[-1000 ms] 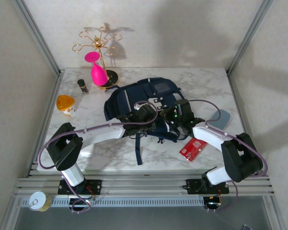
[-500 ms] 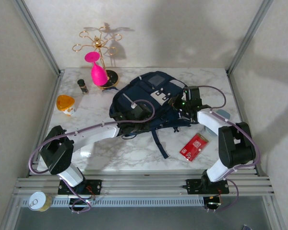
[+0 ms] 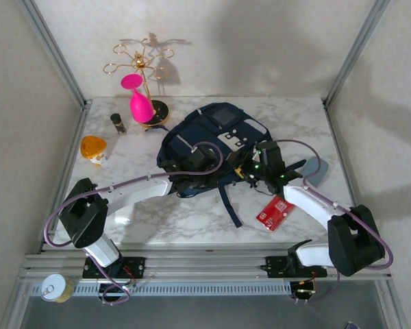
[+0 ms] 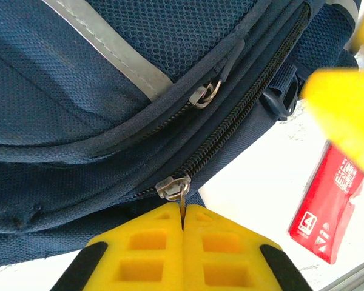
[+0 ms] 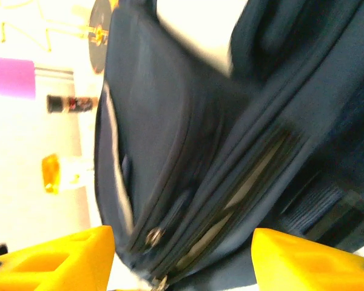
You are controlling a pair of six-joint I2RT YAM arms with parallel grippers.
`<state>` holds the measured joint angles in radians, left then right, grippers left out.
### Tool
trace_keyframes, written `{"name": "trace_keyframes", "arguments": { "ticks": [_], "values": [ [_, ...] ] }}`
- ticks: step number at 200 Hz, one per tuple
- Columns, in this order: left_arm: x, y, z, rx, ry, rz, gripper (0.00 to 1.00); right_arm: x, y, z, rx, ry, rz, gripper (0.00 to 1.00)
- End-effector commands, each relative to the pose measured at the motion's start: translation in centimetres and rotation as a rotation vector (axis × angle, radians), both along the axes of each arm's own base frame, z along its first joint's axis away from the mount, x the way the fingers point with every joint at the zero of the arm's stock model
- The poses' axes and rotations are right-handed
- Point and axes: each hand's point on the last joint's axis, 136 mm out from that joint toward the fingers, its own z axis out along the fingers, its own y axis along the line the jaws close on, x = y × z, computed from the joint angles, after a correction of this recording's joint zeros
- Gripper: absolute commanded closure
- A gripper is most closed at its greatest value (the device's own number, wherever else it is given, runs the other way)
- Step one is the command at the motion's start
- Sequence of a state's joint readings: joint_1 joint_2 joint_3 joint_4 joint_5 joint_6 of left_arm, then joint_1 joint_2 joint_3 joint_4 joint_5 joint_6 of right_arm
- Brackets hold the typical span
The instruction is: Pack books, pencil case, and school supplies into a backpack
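The navy backpack (image 3: 212, 137) lies mid-table, front pockets up. My left gripper (image 3: 195, 179) is at its near edge, shut on the metal zipper pull (image 4: 182, 202) of the main zip, with the slider (image 4: 173, 187) just above the fingertips. My right gripper (image 3: 243, 173) hovers at the bag's near right side, open, with nothing between its yellow fingers (image 5: 54, 260); the partly opened zip is in front of it. The red school supplies packet (image 3: 275, 212) lies on the marble near the right arm. The grey-blue pencil case (image 3: 316, 170) lies further right. The books are out of view.
A gold stand holding a pink cup (image 3: 138, 96), a small dark bottle (image 3: 117, 122) and an orange object (image 3: 94, 149) sit at the back left. A dark backpack strap (image 3: 229, 205) trails toward the front edge. Metal frame posts border the table.
The right gripper has opened, let go of the backpack and drawn back toward the front. The backpack has shifted toward the back right. The left gripper stays shut on the zipper pull.
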<state>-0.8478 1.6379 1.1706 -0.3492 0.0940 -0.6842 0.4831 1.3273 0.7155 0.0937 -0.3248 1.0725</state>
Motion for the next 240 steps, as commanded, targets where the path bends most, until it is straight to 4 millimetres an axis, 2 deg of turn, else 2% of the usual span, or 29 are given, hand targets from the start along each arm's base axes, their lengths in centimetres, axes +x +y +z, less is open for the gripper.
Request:
{"name": "trace_keyframes", "arguments": {
  "ticks": [1,29,45,79,114,146,175,195,211,224,240],
  "values": [
    [0.6,-1.8,2.5,-0.091,-0.036,-0.02,1.0,0.1,2.3,0.8,0.129,0.031,0.006,0.39],
    [0.5,-1.8,2.2,-0.091,-0.029,-0.021,1.0,1.1,3.7,0.6,0.187,0.044,0.006,0.45],
    [0.3,-1.8,2.3,-0.097,-0.03,-0.022,1.0,2.0,4.2,2.1,0.215,-0.004,0.008,0.49],
    [0.0,-1.7,2.4,-0.109,-0.027,-0.021,1.0,2.9,3.8,3.4,0.203,-0.04,-0.041,0.56],
    [0.3,-1.9,2.7,-0.116,-0.036,-0.018,1.0,3.4,4.8,1.8,0.179,-0.015,-0.06,0.52],
    [0.4,-1.9,2.6,-0.108,-0.04,-0.013,1.0,4.0,5.8,1.1,0.124,-0.061,-0.049,0.82],
    [0.0,-1.0,2.9,-0.097,-0.039,0.002,1.0,4.0,8.5,2.0,0.118,-0.107,0.072,1.0],
    [-0.9,0.4,3.3,-0.1,-0.032,0.03,1.0,3.3,9.1,2.9,0.081,-0.152,0.156,1.0],
    [-1.7,3.9,2.4,-0.017,-0.025,0.119,1.0,2.2,9.6,4.5,0.104,-0.184,0.275,1.0],
    [-2.8,5.8,1.6,-0.005,-0.014,0.13,1.0,1.7,8.5,4.8,0.061,-0.174,0.32,1.0],
    [-3.4,7.7,1.2,0.001,0.003,0.147,1.0,1.9,5.8,5.5,0.051,-0.19,0.336,1.0]
  ]
}}
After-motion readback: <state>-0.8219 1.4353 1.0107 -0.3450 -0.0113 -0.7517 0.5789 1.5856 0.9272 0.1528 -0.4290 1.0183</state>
